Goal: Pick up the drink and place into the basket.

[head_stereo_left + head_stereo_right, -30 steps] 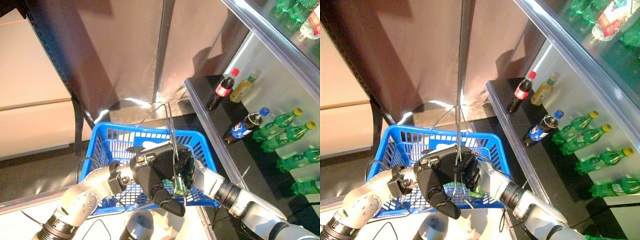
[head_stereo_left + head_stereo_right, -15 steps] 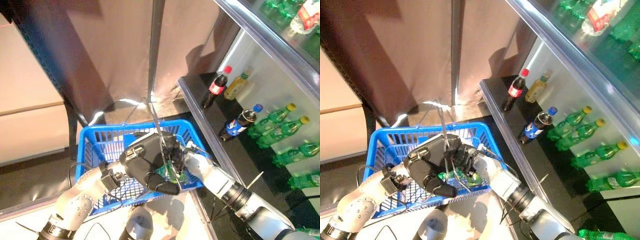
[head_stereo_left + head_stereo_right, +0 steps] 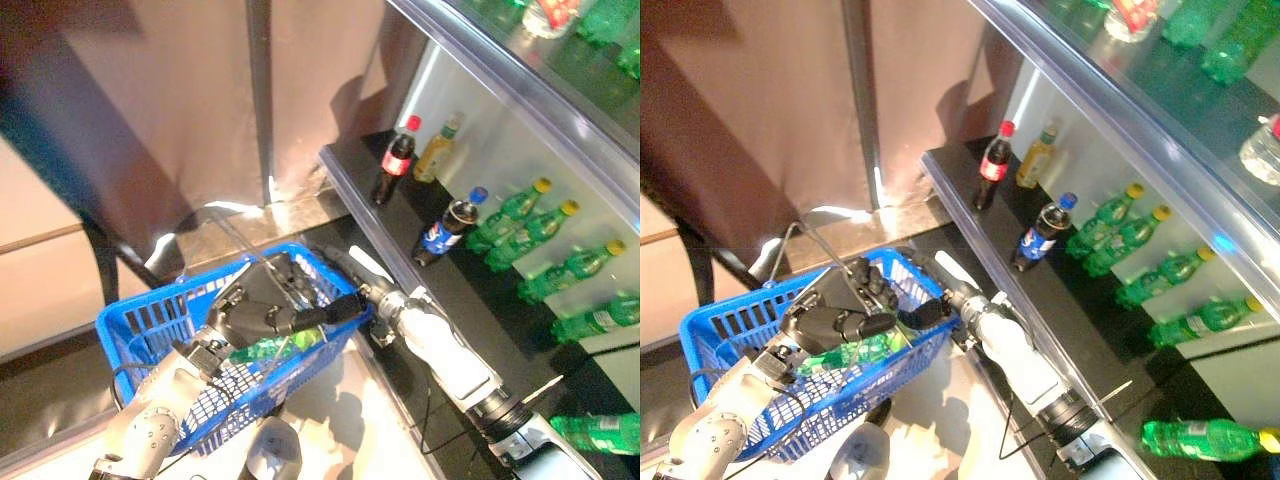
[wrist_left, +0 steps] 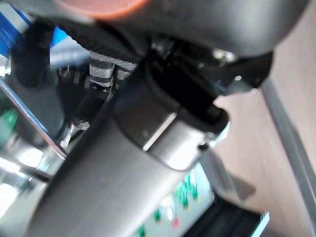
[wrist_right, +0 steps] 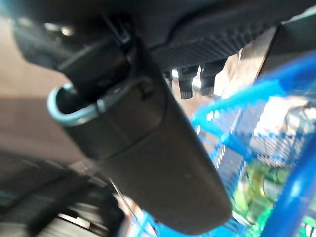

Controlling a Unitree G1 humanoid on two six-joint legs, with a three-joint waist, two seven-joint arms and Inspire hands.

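While green plastic bottle (image 3: 855, 352) lies in blue mesh basket (image 3: 715, 325) | left hand (image 3: 830, 322) fingers curled on wire handle (image 3: 825, 245) | right hand (image 3: 925, 312) unclear

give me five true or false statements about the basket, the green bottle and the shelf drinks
1. A green bottle lies inside the blue basket. True.
2. The basket is red. False: it is blue.
3. A dark cola bottle with a red cap stands upright on the black shelf. True.
4. The shelf holds no green bottles. False: several green bottles with yellow caps stand on it.
5. The left robot hand hangs far from the basket. False: it is at the basket, by its wire handle, and the right robot hand is at the basket's near rim.
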